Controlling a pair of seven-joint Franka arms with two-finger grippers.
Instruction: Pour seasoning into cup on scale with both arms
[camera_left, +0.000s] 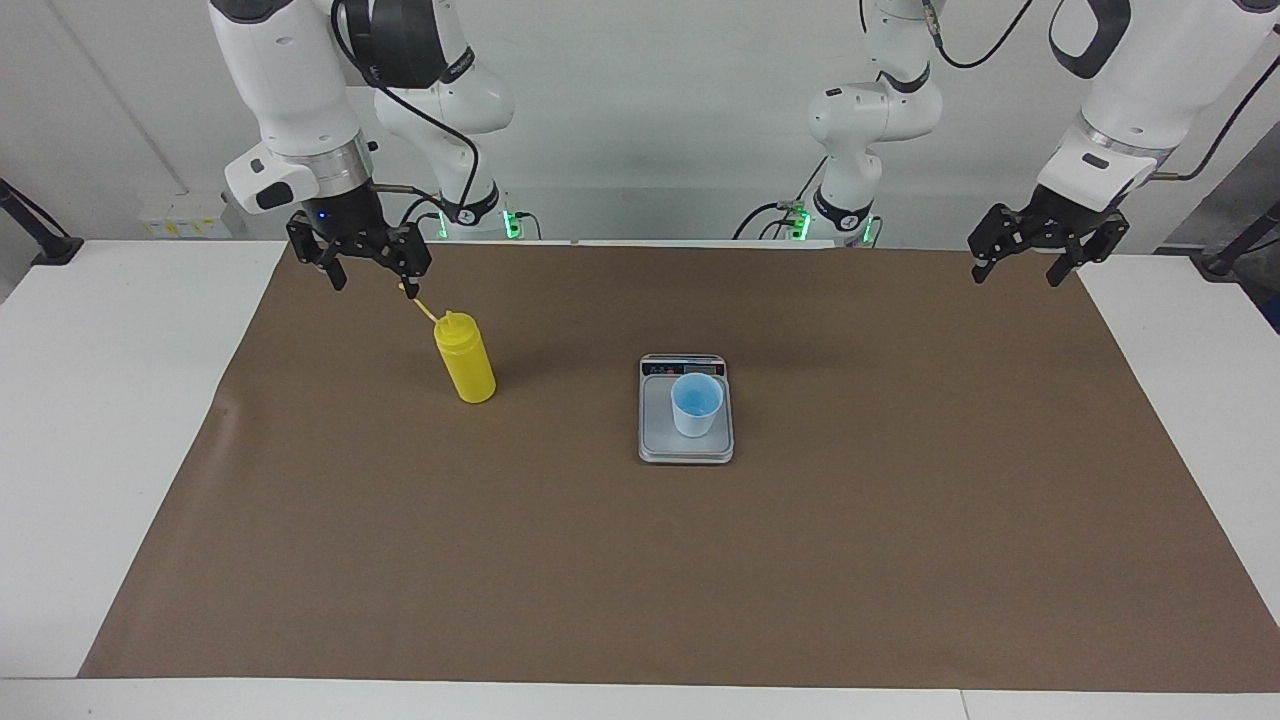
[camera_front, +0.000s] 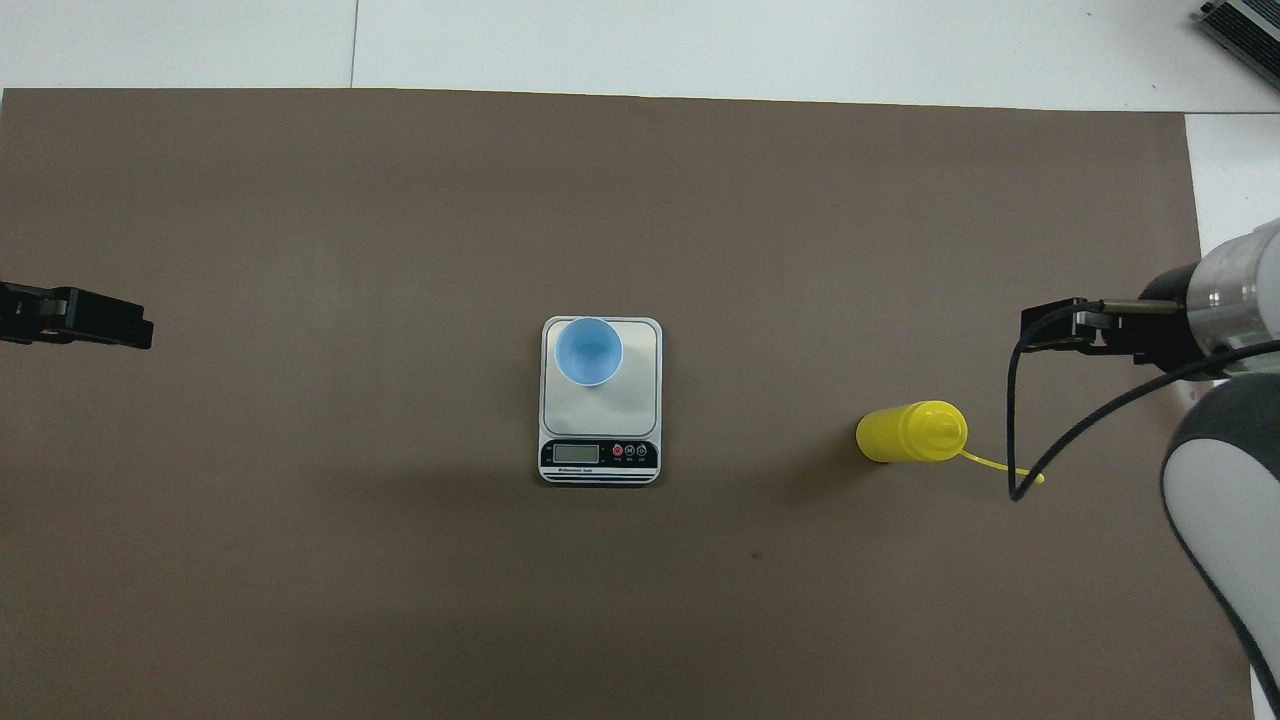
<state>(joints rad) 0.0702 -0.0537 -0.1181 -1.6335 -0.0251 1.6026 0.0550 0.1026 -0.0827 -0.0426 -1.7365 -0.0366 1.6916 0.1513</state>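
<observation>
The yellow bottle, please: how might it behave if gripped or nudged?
The yellow bottle stands tall on a narrow base, so a high push would probably tip it. Being round, it may then roll. Its thin cap strap looks floppy.

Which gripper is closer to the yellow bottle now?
Right. The right gripper hangs open high up and to one side of the yellow bottle. The left gripper waits open over the table's other end.

My two black two-finger grippers, right (camera_left: 370, 272) and left (camera_left: 1022, 262), hang from white arms. The squeeze bottle of seasoning (camera_left: 465, 357) is plain yellow plastic. The small tapered cup (camera_left: 696, 404) is light blue. The flat rectangular scale (camera_left: 657, 443) is silver-grey with a dark display strip, its buttons apparently reddish. The paper mat (camera_left: 640, 560) is plain brown.
</observation>
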